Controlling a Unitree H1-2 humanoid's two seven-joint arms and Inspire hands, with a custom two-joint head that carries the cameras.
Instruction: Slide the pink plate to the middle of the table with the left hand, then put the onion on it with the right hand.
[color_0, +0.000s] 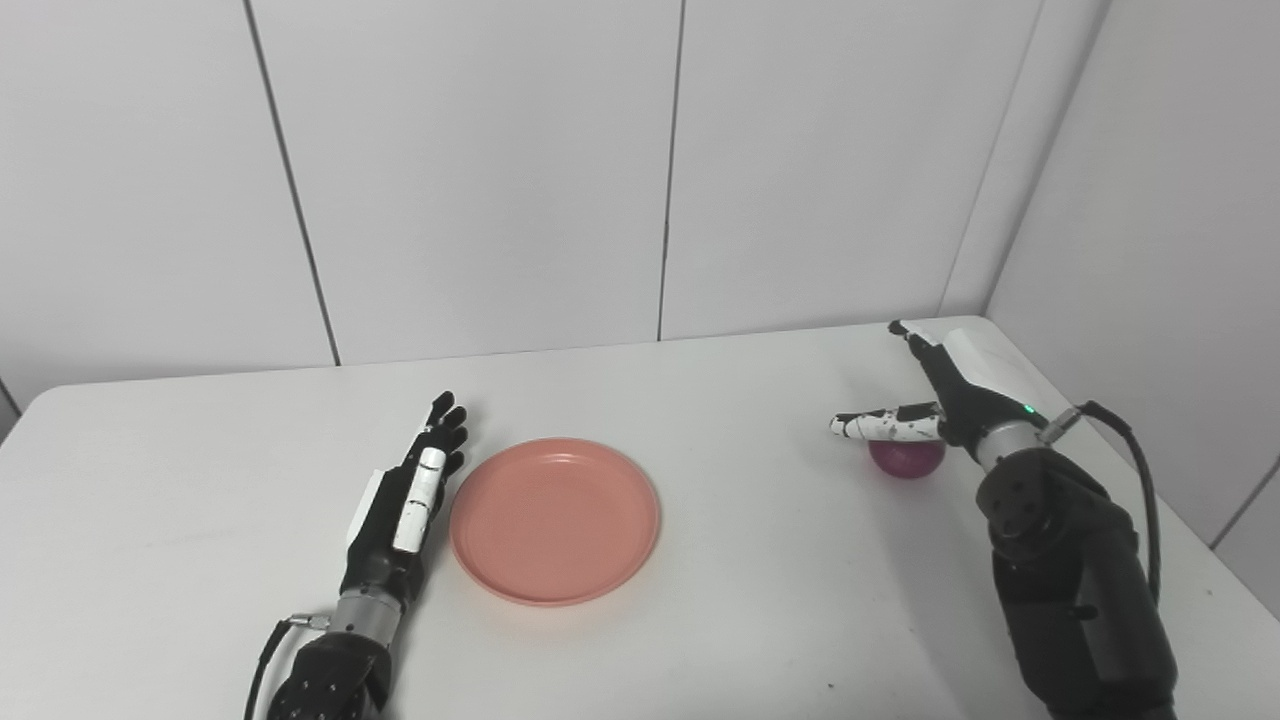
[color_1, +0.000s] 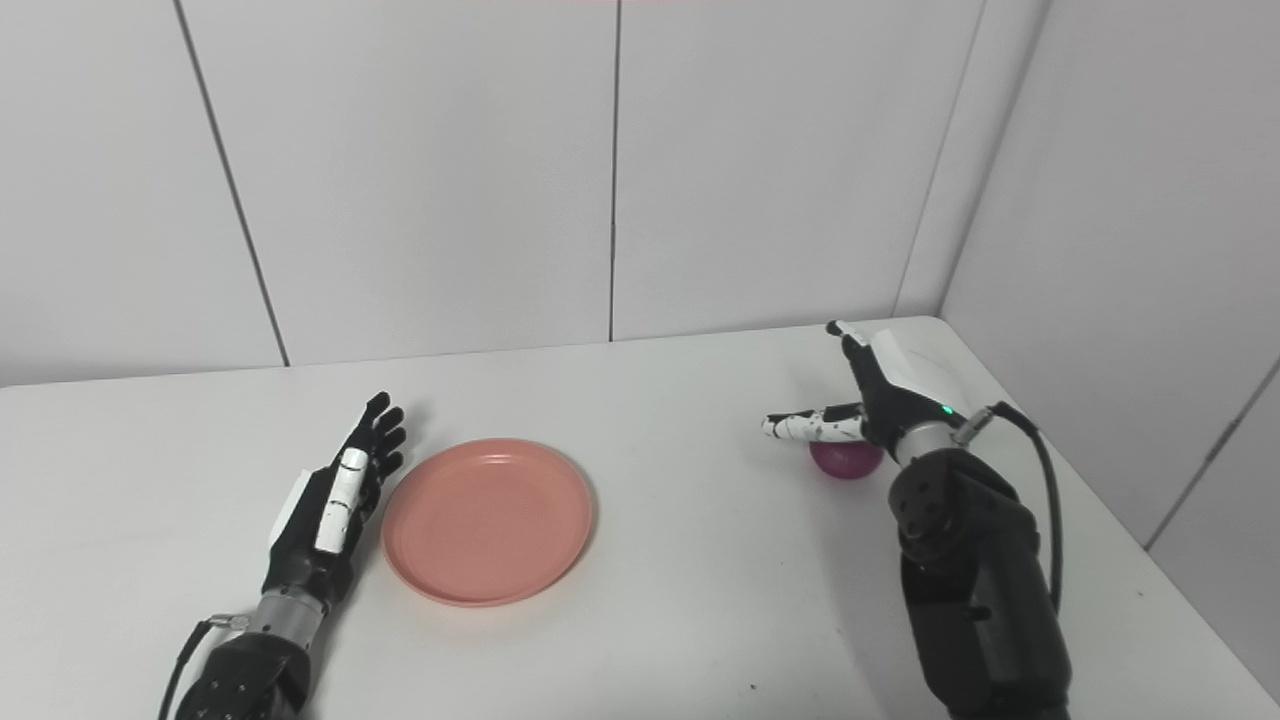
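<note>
Left hand lies open on its edge on the tabletop, fingers straight, holding nothing; the pink plate sits just beside it on its inner side, its rim at the fingers, likely so the hand's edge can push it. Right hand hovers spread open over the onion, thumb stretched across its top, not closed on it, seemingly poised to grasp

From the right eye, the plate again sits just beside the left hand, and the onion rests beneath the right hand, well apart from the plate
</note>
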